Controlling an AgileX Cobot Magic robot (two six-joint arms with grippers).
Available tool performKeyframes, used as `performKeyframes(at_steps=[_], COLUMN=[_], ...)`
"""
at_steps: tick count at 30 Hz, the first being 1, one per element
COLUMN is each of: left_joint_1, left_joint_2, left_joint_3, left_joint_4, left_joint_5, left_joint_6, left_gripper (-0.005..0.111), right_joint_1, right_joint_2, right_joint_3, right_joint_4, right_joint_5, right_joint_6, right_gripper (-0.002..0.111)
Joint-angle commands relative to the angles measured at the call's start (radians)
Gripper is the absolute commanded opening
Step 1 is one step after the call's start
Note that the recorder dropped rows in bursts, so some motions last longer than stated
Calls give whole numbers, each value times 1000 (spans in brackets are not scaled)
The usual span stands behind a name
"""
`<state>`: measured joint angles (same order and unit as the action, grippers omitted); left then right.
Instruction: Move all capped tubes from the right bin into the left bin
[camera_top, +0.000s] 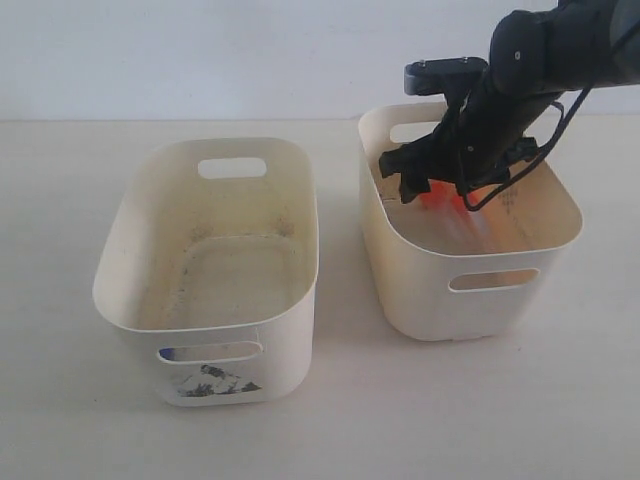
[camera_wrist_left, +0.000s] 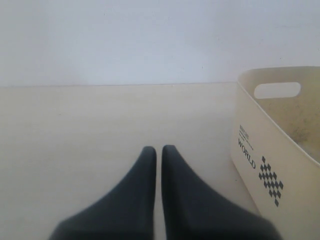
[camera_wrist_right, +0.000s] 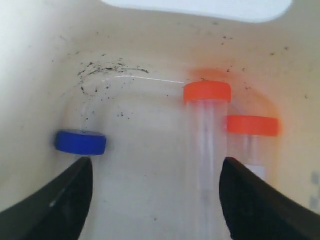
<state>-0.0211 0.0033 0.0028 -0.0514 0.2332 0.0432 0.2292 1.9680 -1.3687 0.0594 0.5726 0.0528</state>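
On the worktop (camera_top: 60, 420) stood an off-white rounded plastic bin (camera_top: 300, 300) and a yellowish-cream rounded plastic bin (camera_top: 420, 290). The right end effector (camera_wrist_right: 155, 170) hung inside the yellowish one, fingers wide apart. The left end effector (camera_wrist_left: 156, 150) was pressed together. Three small clear plastic capped tubes (camera_wrist_right: 207, 130) lay below the right one. Two lay close together, so it might pinch both. Only the right wrist view showed the yellowish bin's blue cap (camera_wrist_right: 80, 142).

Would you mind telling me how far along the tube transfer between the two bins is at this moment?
Done: at least one tube is in the left bin. In hand: the right gripper is open inside the right bin, over the blue-capped tube and two orange-capped tubes, gripping none. The left gripper is shut, near the left bin. Left: the other three tubes need moving.
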Motion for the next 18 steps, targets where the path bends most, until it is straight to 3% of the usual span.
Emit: performKeyframes(at_steps=[1, 18], left_joint_1=[1, 1], left_joint_2=[-3, -3], left_joint_3=[-3, -3], left_joint_4=[0, 0], left_joint_5=[-1, -1], left_joint_6=[-8, -8], left_gripper=[4, 4], right_joint_1=[0, 0], right_joint_2=[13, 90], right_joint_3=[1, 1], right_joint_4=[-12, -22], right_joint_5=[-31, -54], right_joint_6=[-1, -2], right_gripper=[67, 67])
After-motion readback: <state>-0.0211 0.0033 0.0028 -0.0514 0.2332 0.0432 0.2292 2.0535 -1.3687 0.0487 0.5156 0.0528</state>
